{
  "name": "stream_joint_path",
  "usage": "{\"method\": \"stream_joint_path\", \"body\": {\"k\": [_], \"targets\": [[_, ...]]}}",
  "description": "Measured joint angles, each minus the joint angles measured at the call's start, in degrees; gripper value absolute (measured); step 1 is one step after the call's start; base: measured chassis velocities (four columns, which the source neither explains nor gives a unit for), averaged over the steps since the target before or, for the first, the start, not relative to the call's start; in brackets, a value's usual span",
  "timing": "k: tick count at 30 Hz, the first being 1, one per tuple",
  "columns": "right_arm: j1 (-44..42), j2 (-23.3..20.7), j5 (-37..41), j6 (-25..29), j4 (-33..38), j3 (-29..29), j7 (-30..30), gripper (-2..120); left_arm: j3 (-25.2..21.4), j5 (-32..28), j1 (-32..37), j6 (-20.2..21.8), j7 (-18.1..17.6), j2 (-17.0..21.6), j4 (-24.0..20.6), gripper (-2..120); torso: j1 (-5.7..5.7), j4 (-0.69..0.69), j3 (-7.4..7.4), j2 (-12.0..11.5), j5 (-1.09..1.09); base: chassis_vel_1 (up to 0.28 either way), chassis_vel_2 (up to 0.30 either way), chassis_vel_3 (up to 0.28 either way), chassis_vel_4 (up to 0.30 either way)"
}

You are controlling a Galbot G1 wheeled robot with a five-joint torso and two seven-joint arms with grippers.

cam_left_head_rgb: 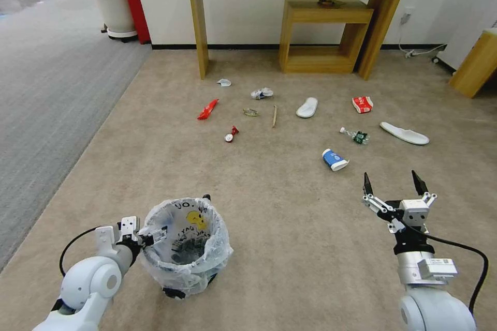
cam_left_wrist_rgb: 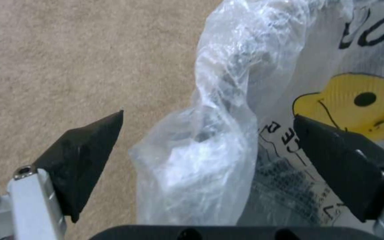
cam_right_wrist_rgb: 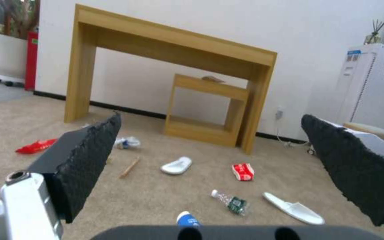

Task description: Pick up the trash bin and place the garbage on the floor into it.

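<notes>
The left gripper (cam_left_wrist_rgb: 207, 133) is sitting with its two black fingers (cam_left_wrist_rgb: 83, 156) spread wide, straddling the crinkly bagged rim of the trash bin (cam_left_wrist_rgb: 218, 133). One finger is lying outside over the beige floor (cam_left_wrist_rgb: 67, 60), the other inside against the bag's yellow cartoon figure (cam_left_wrist_rgb: 356, 103) and black letters.

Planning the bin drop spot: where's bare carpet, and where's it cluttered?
Bare: the wide strip of floor between the trash bin, straddled at its rim by the left gripper, and the open right gripper. Also the carpet ahead of the bin, up to the small red can. Crowded: the litter band from the red wrapper across to the far slipper, including the cup.
</notes>
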Motion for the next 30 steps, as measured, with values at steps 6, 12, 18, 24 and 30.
{"method": "stream_joint_path", "body": {"k": [6, 12, 18, 24, 30], "targets": [[0.08, 0.11, -0.07, 0.06, -0.44, -0.01, -0.09, 100, 0.92, 0.4, -0.15, -0.01, -0.01, 0.0, -0.22, 100, 0.0, 0.0, 0.0, 0.0, -0.03, 0.0, 0.0, 0.0, 0.0], [0.15, 0.14, -0.08, 0.16, -0.49, -0.1, -0.19, 100, 1.29, 0.54, 0.14, 0.12, -0.26, 0.08, -1.03, 100, 0.01, -0.02, 0.02, 0.0, -0.06, 0.0, 0.0, 0.0, 0.0], [0.46, 0.09, -0.09, 0.19, -0.64, -0.31, -0.3, 100, 1.32, 1.14, 1.21, 0.35, -1.97, 0.54, -2.23, 97, 0.01, -0.02, 0.02, -0.01, -0.08, 0.0, 0.0, 0.0, 0.0], [0.75, 0.03, -0.09, 0.21, -1.1, -0.54, -0.33, 100, 1.43, 1.81, 1.91, 0.52, -2.48, 0.79, -3.1, 79, 0.02, -0.01, 0.03, -0.02, -0.09, 0.0, 0.0, 0.0, 0.0], [1.24, -0.05, -0.06, 0.21, -1.4, -0.72, -0.36, 100, 1.45, 2.03, 2.77, 0.86, -3.01, 0.97, -4.51, 56, 0.02, -0.01, 0.03, -0.02, -0.09, 0.0, 0.0, 0.0, 0.0]]}}
